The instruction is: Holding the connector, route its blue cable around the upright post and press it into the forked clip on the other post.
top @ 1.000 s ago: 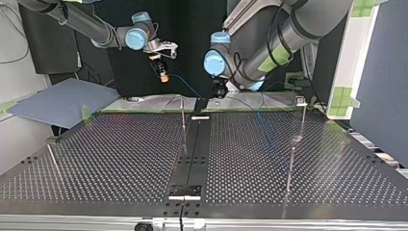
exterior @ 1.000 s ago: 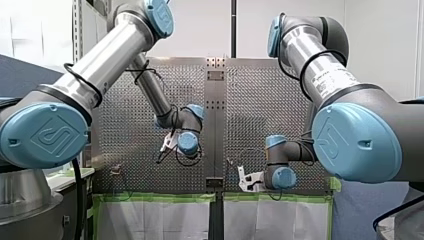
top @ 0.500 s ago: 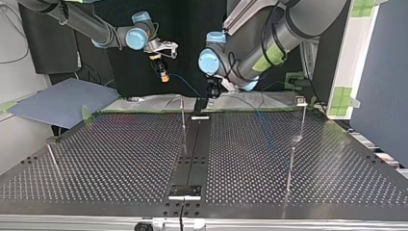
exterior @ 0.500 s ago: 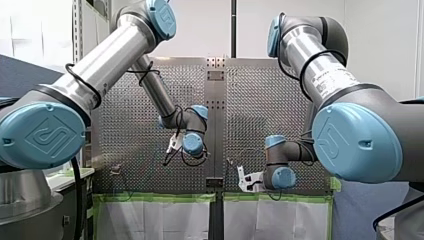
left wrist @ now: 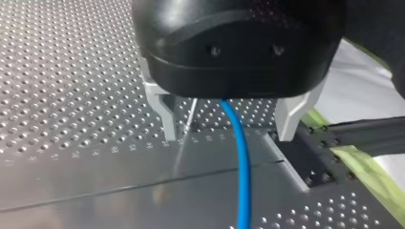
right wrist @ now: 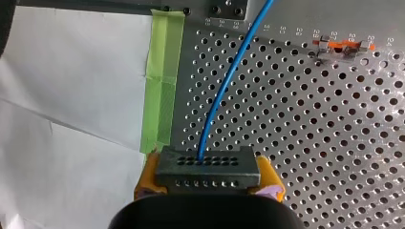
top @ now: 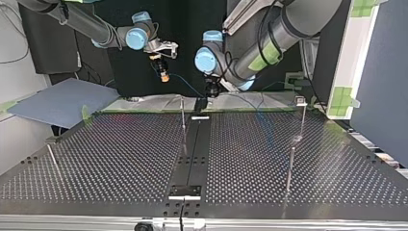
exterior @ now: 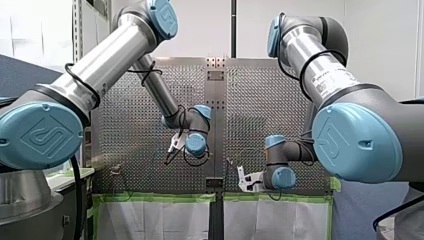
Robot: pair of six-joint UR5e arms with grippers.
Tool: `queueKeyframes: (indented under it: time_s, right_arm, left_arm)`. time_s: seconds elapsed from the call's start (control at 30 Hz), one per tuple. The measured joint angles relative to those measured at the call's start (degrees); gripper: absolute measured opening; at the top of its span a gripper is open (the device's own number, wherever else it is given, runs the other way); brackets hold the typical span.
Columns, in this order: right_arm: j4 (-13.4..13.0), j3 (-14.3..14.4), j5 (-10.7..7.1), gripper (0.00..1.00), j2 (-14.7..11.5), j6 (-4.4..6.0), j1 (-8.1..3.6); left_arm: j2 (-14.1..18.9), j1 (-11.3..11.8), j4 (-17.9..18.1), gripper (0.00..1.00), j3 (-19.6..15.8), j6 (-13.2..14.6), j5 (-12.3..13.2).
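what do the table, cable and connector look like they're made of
The table looks like sheet metal: matt grey, punched with regular rows of holes. The cable probably has a plastic or rubber jacket: smooth, slightly glossy blue, bending in a soft curve. The connector seems to be hard black plastic: matt, with neat moulded rows of small holes.

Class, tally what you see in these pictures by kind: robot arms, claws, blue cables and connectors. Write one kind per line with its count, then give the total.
Robot arms: 2 (my left arm, my right arm)
Claws: 2 (my left claw, my right claw)
Blue cables: 1 (blue cable)
Connectors: 1 (connector)
Total: 6
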Motion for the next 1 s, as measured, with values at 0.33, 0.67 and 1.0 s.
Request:
queueKeyframes:
  time_s: [0.33, 0.67, 1.0]
  right_arm:
    - [0.1, 0.0, 0.00, 0.00, 0.0, 0.00, -0.23]
    - [0.1, 0.0, 0.00, 0.00, 0.0, 0.00, -0.02]
    - [-0.1, 0.0, 0.00, 0.00, 0.0, 0.18, 0.00]
  left_arm:
    - [-4.2, -1.3, -2.1, 1.00, 4.3, 2.1, -4.3]
    - [-7.5, -1.5, -1.6, 1.00, 7.8, 4.1, -5.5]
    - [-7.6, -2.4, -0.5, 1.00, 7.9, 5.5, -5.9]
